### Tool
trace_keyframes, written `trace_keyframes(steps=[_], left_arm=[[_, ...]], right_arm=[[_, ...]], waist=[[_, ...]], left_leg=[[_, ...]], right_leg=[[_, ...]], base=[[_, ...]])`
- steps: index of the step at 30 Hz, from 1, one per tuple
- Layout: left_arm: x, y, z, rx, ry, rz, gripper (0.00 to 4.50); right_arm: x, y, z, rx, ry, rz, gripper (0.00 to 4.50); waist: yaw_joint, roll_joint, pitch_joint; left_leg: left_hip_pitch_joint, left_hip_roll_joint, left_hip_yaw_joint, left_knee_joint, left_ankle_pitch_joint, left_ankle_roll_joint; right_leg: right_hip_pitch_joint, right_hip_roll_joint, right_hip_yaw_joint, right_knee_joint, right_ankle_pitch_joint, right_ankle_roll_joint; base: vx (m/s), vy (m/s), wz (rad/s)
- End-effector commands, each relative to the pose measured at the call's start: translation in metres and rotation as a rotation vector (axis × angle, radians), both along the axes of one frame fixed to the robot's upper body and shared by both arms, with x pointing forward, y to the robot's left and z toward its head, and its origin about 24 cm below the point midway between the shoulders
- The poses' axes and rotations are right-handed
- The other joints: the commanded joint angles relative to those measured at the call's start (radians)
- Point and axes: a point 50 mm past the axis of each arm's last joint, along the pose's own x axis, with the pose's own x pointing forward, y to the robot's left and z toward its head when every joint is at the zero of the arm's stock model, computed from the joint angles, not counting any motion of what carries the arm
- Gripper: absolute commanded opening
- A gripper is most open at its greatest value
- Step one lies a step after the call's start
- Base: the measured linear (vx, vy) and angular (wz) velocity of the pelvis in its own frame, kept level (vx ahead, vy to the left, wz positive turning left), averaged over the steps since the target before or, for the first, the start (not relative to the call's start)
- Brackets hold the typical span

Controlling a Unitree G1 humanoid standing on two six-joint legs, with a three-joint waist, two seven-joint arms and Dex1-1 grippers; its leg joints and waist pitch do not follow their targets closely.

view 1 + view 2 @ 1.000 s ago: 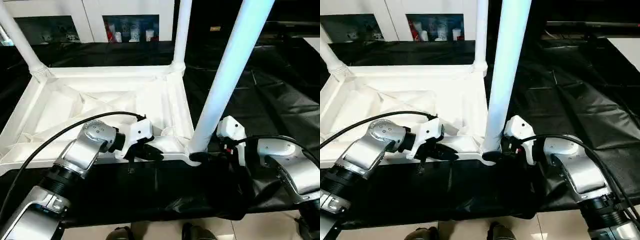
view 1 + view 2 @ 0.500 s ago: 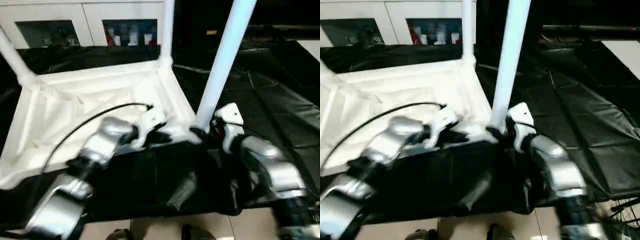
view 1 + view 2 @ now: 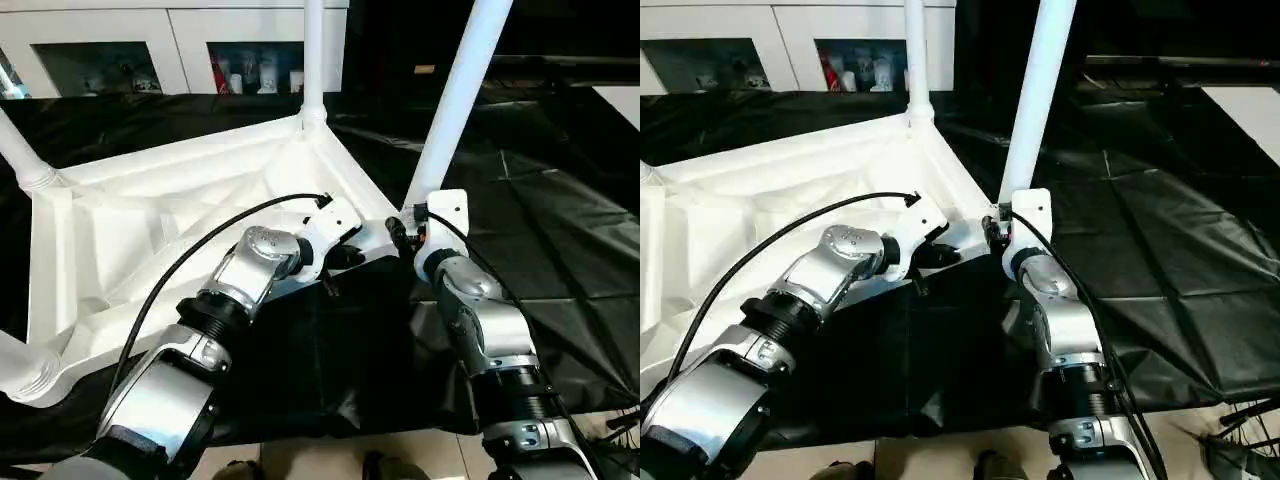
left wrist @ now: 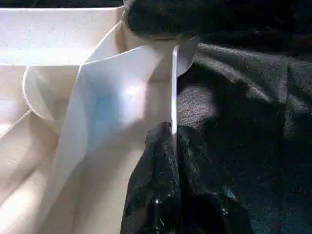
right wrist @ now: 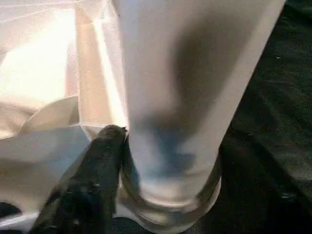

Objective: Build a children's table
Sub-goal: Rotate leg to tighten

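Upside-down table top [image 3: 150, 215] fills the left half of the frame on black sheeting [image 3: 560, 200], legs pointing up. Left tool [image 4: 171, 139] is pinched shut on the thin rim at the near corner, likely bracing it. Right tool [image 3: 405, 232] sits at the base of the near leg [image 3: 455, 100], one finger [image 5: 105, 146] touching; I can't tell whether it grips.

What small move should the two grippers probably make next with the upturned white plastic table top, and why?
Probably keep turning the white plastic table top to bring another corner nearer. The left gripper is shut on its thin rim, the right gripper sits at the base of the white tube leg, and all four legs look seated.
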Motion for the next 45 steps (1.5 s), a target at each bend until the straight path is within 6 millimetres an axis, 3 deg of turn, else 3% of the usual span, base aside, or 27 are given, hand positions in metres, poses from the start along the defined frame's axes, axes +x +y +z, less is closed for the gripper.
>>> trace_keyframes(steps=[1,2,6,8,14,16,18,22,26,34,45], left_arm=[[-0.005,0.006,-0.012,0.039,0.014,-0.013,0.0],[-0.006,0.008,-0.012,0.041,0.012,-0.025,0.0],[-0.01,0.015,-0.012,0.03,0.016,-0.061,0.0],[-0.013,0.02,-0.011,0.014,0.035,-0.08,0.0],[-0.031,0.037,-0.008,0.004,0.069,-0.236,0.0],[-0.036,0.04,-0.008,-0.003,0.085,-0.284,0.0],[-0.046,0.045,-0.006,-0.022,0.104,-0.391,0.0],[-0.059,0.048,-0.002,-0.031,0.136,-0.48,0.0],[-0.061,0.05,-0.001,-0.023,0.144,-0.491,0.0],[-0.061,0.054,0.0,-0.009,0.141,-0.478,0.0],[-0.061,0.057,0.003,-0.002,0.139,-0.469,0.0]], right_arm=[[-0.009,0.017,-0.008,0.028,0.041,0.15,3.52],[-0.009,0.015,-0.005,0.029,0.031,0.158,3.65],[-0.01,-0.002,0.011,0.021,-0.022,0.219,3.83],[-0.013,-0.014,0.018,-0.01,-0.039,0.294,4.15],[-0.039,-0.047,0.029,-0.166,-0.028,0.655,4.15],[-0.043,-0.049,0.03,-0.18,-0.021,0.713,4.15],[-0.049,-0.052,0.03,-0.19,0.004,0.795,4.15],[-0.054,-0.051,0.028,-0.212,0.045,0.879,4.15],[-0.055,-0.049,0.026,-0.23,0.062,0.91,4.15],[-0.059,-0.048,0.022,-0.236,0.091,0.984,3.98],[-0.057,-0.048,0.02,-0.236,0.102,1.012,3.13]], waist=[[-0.004,-0.003,-0.055],[-0.006,-0.008,-0.056],[-0.01,-0.007,-0.057],[-0.008,-0.008,-0.058],[0.0,-0.01,-0.064],[0.0,-0.011,-0.061],[-0.003,-0.01,-0.058],[-0.002,-0.007,-0.052],[0.002,-0.007,-0.053],[0.013,-0.01,-0.059],[0.014,-0.009,-0.055]], left_leg=[[0.004,0.017,-0.013,-0.081,-0.344,0.031],[-0.001,0.017,-0.015,-0.081,-0.327,0.035],[-0.001,0.021,-0.011,-0.076,-0.283,0.056],[-0.001,0.022,-0.008,-0.072,-0.249,0.073],[-0.003,0.026,0.001,-0.057,-0.113,0.155],[-0.003,0.025,0.003,-0.056,-0.118,0.17],[-0.001,0.028,0.0,-0.059,-0.156,0.162],[0.008,0.035,0.0,-0.066,-0.213,0.124],[0.009,0.035,0.001,-0.066,-0.201,0.11],[0.006,0.03,0.004,-0.057,-0.139,0.139],[0.005,0.03,0.0,-0.059,-0.2,0.108]], right_leg=[[0.039,-0.024,0.016,-0.074,-0.395,-0.127],[0.044,-0.025,0.015,-0.071,-0.388,-0.125],[0.046,-0.023,0.017,-0.064,-0.316,-0.159],[0.049,-0.023,0.017,-0.058,-0.27,-0.179],[0.06,-0.023,0.019,-0.032,-0.031,-0.269],[0.058,-0.022,0.018,-0.033,-0.033,-0.283],[0.058,-0.026,0.016,-0.039,-0.116,-0.279],[0.047,-0.025,0.019,-0.048,-0.226,-0.259],[0.046,-0.024,0.021,-0.044,-0.204,-0.255],[0.052,-0.023,0.022,-0.033,-0.113,-0.273],[0.048,-0.024,0.022,-0.04,-0.217,-0.25]], base=[[0.0,0.0,0.0],[0.0,0.0,0.0],[0.0,0.0,0.0],[0.0,0.0,0.0],[0.0,0.0,0.0],[0.0,0.0,0.0],[0.0,0.0,0.0],[0.0,0.0,0.0],[0.0,0.0,0.0],[0.0,0.0,0.0],[0.0,0.0,0.0]])
